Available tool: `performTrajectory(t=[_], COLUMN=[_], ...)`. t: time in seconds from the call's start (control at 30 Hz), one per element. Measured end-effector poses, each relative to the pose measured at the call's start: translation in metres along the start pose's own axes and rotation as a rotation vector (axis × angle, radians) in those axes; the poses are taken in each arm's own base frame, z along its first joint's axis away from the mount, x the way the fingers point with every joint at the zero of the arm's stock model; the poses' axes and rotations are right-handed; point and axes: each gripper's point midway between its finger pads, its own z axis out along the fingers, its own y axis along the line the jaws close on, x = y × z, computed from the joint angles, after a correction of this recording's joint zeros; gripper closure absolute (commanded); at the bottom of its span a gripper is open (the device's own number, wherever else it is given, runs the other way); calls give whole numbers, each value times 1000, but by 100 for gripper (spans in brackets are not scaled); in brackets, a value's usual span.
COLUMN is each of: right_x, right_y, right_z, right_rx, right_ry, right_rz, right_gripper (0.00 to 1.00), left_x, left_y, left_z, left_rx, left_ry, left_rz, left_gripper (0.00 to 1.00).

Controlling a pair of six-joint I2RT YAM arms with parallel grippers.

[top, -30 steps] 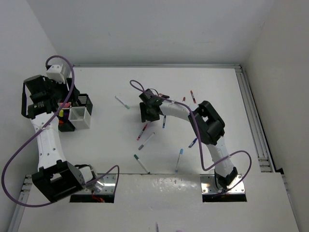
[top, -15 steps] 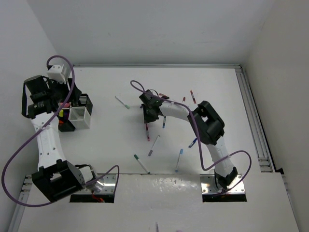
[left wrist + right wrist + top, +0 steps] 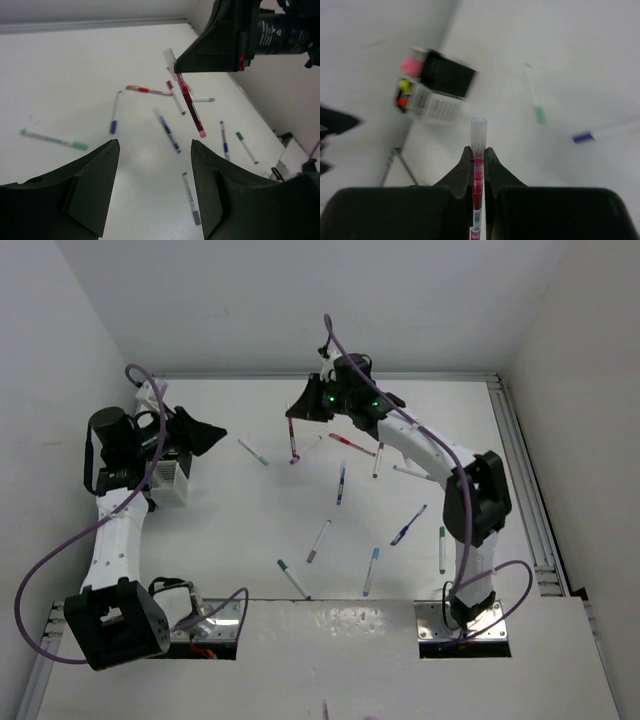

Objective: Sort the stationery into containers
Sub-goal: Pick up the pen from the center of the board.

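Note:
My right gripper (image 3: 478,150) is shut on a red pen (image 3: 478,182) with a clear cap, held high in the air. From above, the right gripper (image 3: 298,412) sits over the table's far middle and the red pen (image 3: 292,442) hangs down from it. My left gripper (image 3: 203,432) is open and empty, just right of the white mesh container (image 3: 167,480). In the left wrist view the left gripper (image 3: 155,142) looks across at the lifted red pen (image 3: 190,105). The right wrist view shows a black container (image 3: 447,75), the white container (image 3: 437,107), a pink stick (image 3: 411,65) and a yellow highlighter (image 3: 405,86).
Several pens lie loose on the table: a green-capped one (image 3: 254,451), a red one (image 3: 350,444), blue ones (image 3: 341,483) (image 3: 372,570) (image 3: 408,525), a grey one (image 3: 319,540) and green ones (image 3: 292,578) (image 3: 442,548). Walls close in at left, back and right.
My right gripper shut on the red pen and rose with it toward the back of the table. The left arm swung its open gripper rightward off the containers. Some loose pens shifted.

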Motion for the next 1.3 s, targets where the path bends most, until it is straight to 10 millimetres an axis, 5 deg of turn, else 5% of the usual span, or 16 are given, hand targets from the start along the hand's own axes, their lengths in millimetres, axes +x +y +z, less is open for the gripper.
performTrajectory(t=[0.1,0.17,0.3,0.6,1.3], right_x=[-25,-24,-6,34,37], right_y=[72,112,155,144,146], right_z=[-35,-56,-79,-67,-63], right_rx=[-226,-346,-479,-452,-425], right_ry=[-84,-104,-103,-43,-60], right_rz=[-114,-198,-348,-538,-593], right_gripper=[100,100,100,100,100], left_x=[-10,-19,-38,-40,-8], left_y=[-32,-45,-65,-97,-94], left_z=[11,14,18,29,43], left_rx=[115,153,203,278,217], left_ry=[-20,-37,-62,-46,25], left_rz=[-14,-31,-81,-184,-156], left_gripper=[43,48,51,51,51])
